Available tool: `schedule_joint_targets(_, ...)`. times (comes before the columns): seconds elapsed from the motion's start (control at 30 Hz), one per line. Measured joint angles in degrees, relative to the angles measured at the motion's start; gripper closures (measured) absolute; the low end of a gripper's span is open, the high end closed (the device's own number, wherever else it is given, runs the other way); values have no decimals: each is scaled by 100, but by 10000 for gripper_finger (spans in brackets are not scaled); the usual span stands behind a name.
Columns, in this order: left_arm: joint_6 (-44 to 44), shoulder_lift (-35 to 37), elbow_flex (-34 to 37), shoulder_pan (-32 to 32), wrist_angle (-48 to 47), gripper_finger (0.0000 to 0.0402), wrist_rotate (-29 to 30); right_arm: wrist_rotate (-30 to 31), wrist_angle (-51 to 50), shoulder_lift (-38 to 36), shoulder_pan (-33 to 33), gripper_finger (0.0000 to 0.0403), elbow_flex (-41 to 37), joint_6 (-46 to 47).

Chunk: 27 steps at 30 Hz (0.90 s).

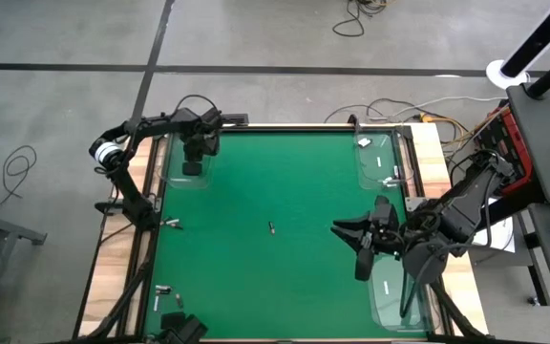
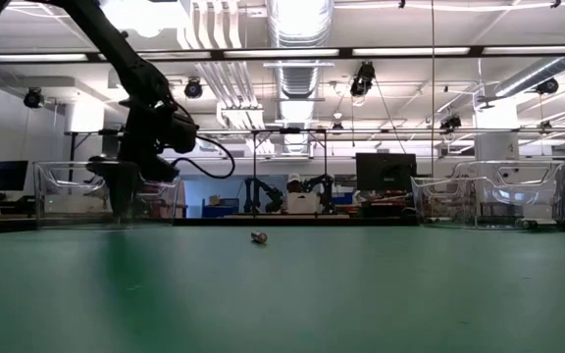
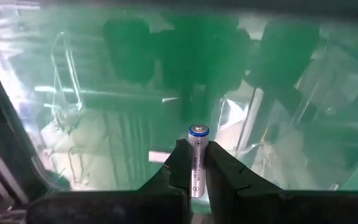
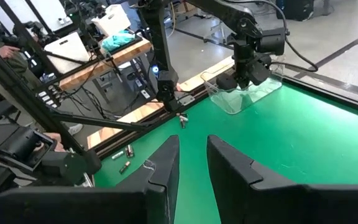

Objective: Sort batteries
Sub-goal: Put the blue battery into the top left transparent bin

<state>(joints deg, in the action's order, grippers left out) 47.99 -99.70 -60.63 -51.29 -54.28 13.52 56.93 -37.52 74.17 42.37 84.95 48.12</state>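
The left hand (image 3: 191,177) is clamped on a small silver, blue-capped cylindrical battery (image 3: 197,158), long axis pointing down into the clear plastic tray (image 1: 172,177) at the green worktop's (image 1: 275,191) ten o'clock; the right hand (image 4: 191,162) waits open at four o'clock.

We can read no text, brand or number anywhere. The battery (image 3: 198,160) between the left gripper's (image 3: 193,171) fingers carries small print, but we cannot make it out.
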Motion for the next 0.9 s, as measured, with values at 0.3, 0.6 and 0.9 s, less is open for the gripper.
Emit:
schedule_joint_targets(0.3,144,-16,34,0,356,396,-743,4,2,0,0,341,0,-2)
schedule_joint_targets(0.6,153,-198,42,25,424,396,-1209,5,6,0,0,341,0,-4)
schedule_joint_targets(0.9,8,-201,40,35,588,382,-1329,7,7,0,0,338,0,-8)
